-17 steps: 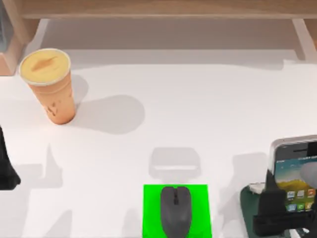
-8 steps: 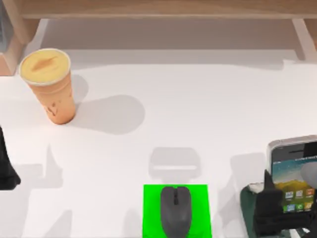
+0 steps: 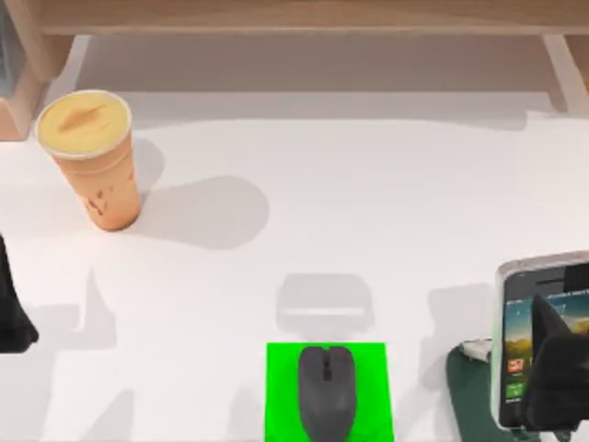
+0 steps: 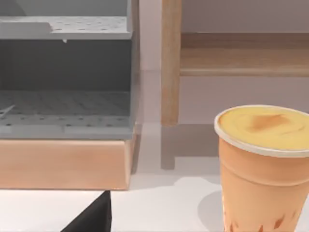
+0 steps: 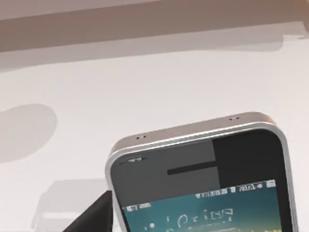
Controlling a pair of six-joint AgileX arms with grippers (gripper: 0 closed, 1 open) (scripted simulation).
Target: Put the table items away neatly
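The smartphone [image 3: 529,345] stands at the table's right edge, near the front, a flat slab with rounded corners, a thin silver rim and a glossy screen of coloured icons. Its foot meets the dark green stand [image 3: 467,391], a matte rounded base. The right gripper [image 3: 563,373], black and angular, covers the phone's right side; whether its fingers grip the phone cannot be told. In the right wrist view the phone [image 5: 203,183] rises close up, its silver top edge curved.

The dark grey computer mouse [image 3: 326,390], smooth and domed, lies on the bright green square pad [image 3: 281,391] at front centre. The orange cup [image 3: 99,175], tapered and open with a yellow drink inside, stands upright at back left on the white table [image 3: 368,203].

The left gripper [image 3: 11,313] sits at the left edge; its opening cannot be judged.
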